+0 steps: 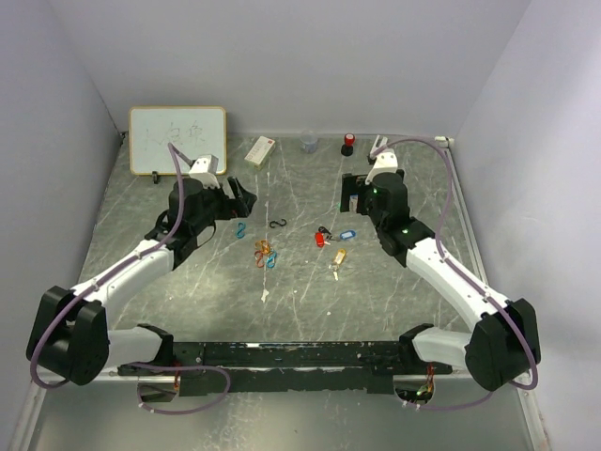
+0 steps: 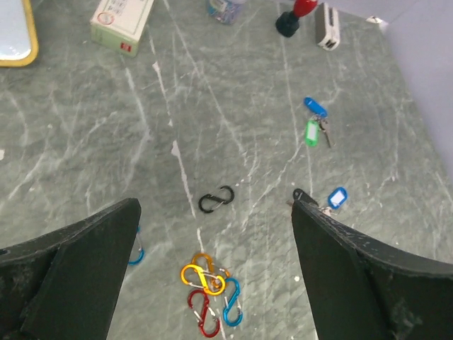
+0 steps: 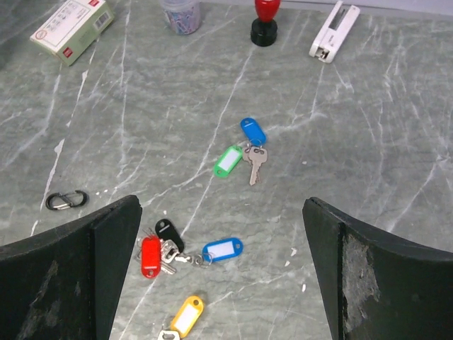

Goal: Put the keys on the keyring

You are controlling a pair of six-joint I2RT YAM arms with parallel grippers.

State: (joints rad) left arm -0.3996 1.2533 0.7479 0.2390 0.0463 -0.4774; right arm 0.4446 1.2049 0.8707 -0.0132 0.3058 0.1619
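The keys [image 3: 255,164], small notched metal with six oval plastic tags (two blue, one green, one red, one black, one yellow), lie on the veined grey worktop [image 3: 368,142], all right of the black S-shaped wire clip [image 3: 65,201]. Left tool [image 1: 242,202] and right tool [image 1: 349,194] both spread wide, empty.

Lab booth: plain grey walls [image 1: 282,56], whiteboard [image 1: 177,139], marbled table [image 1: 300,282]

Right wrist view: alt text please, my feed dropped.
The open right gripper hovers over the marbled table, framing a red, black and blue key cluster, a yellow-tagged key nearer and a green-and-blue tagged pair farther. A black carabiner lies left; box, jar, red stamp and stapler line the back.
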